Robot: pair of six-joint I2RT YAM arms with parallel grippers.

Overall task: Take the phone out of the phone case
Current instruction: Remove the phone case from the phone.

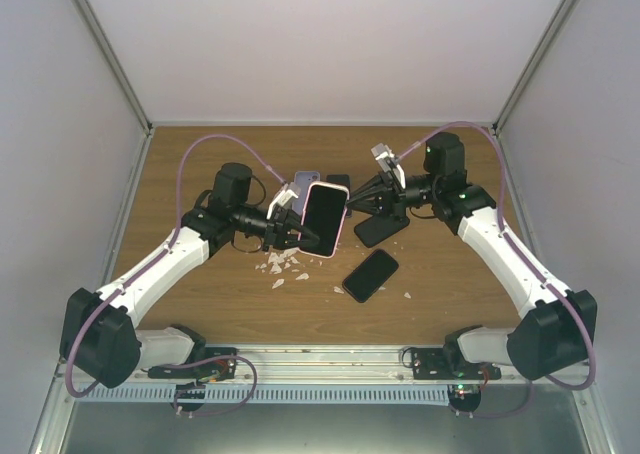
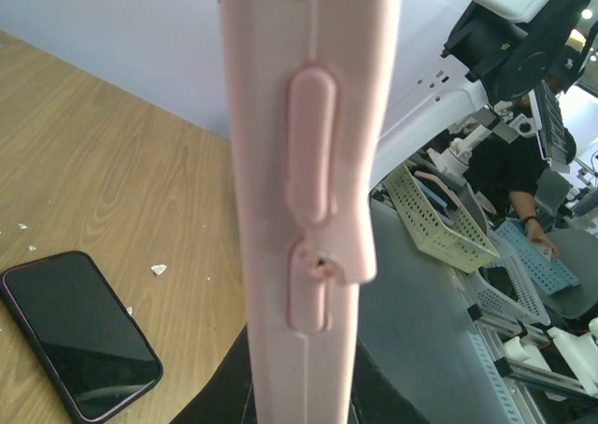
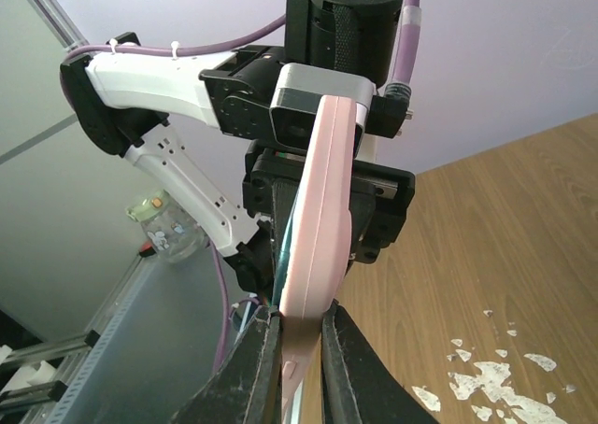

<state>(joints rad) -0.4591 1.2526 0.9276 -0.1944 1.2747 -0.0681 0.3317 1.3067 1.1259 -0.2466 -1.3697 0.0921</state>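
A pink phone case with the dark-screened phone in it is held upright above the middle of the table. My left gripper is shut on its left lower edge. My right gripper is shut on its right edge. The left wrist view shows the phone case edge-on with its side buttons, and dark fingers flank its base. In the right wrist view my right gripper clamps the phone case between both black fingers, and the left gripper's black body sits at the far end.
A black phone lies flat on the wood in front of the held case. Another dark flat object lies under the right gripper. A greyish phone sits behind. White flakes litter the table.
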